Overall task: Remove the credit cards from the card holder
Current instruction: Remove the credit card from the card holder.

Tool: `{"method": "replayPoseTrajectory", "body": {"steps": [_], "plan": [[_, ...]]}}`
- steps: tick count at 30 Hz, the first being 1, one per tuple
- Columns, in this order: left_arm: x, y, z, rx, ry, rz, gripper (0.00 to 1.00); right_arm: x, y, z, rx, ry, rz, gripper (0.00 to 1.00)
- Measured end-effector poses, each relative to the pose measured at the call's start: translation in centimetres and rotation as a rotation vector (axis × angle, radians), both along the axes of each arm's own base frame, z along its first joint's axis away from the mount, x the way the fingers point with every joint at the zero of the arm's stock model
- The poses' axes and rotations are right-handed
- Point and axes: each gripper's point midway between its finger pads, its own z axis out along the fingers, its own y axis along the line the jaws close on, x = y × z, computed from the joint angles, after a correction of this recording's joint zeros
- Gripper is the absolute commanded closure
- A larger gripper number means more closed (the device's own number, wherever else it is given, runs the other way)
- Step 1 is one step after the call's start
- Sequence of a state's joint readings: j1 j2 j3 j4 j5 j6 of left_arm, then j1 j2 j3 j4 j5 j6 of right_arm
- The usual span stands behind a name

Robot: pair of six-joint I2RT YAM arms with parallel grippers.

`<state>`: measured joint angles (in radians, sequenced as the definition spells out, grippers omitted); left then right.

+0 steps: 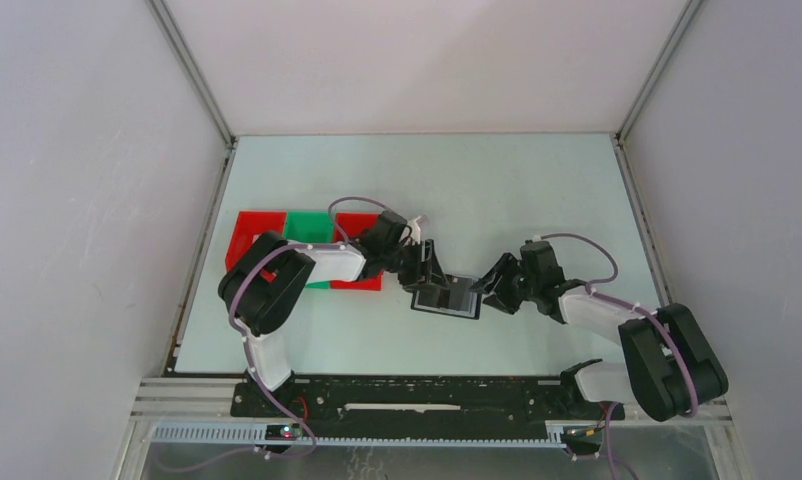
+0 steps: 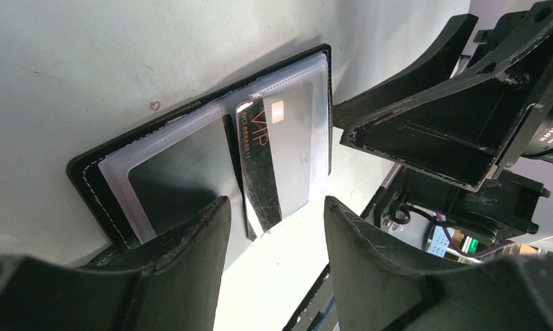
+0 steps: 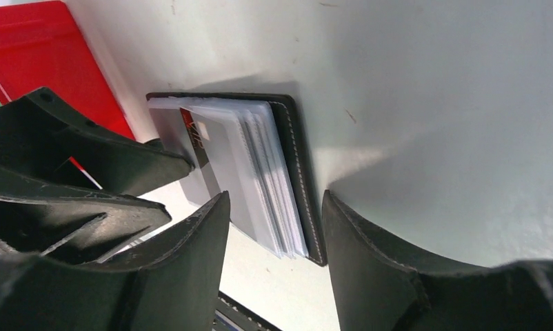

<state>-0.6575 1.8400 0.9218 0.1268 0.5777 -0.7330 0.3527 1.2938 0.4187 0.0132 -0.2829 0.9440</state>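
The black card holder (image 1: 445, 300) lies open on the table between my two grippers. In the left wrist view its black stitched edge (image 2: 87, 179) frames clear plastic sleeves. One sleeve holds a grey credit card (image 2: 291, 155) with a dark stripe marked VIP. My left gripper (image 2: 275, 203) is open and empty, just above the holder's near edge and that card. My right gripper (image 3: 274, 196) is open and empty, its jaws either side of the holder's stitched edge (image 3: 298, 158) and the stack of sleeves. The VIP card (image 3: 199, 141) shows there too.
Red (image 1: 249, 240) and green (image 1: 309, 228) plastic trays stand side by side to the left, behind my left arm. A red tray corner (image 3: 46, 55) shows in the right wrist view. The two grippers (image 1: 429, 268) (image 1: 489, 288) are close together over the holder.
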Motion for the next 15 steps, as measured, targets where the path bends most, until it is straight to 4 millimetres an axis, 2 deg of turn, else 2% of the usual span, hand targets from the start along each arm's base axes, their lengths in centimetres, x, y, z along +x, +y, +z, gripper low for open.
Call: {"method": "replayPoseTrajectory", "body": {"steps": [7, 15], "plan": [[0.16, 0.10, -0.05, -0.007, 0.005, 0.000, 0.41, 1.02, 0.97, 0.26, 0.063, -0.032, 0.018, 0.37], [0.31, 0.06, -0.09, -0.017, 0.004, -0.003, 0.41, 0.87, 0.98, 0.41, 0.194, -0.079, -0.026, 0.40]]}}
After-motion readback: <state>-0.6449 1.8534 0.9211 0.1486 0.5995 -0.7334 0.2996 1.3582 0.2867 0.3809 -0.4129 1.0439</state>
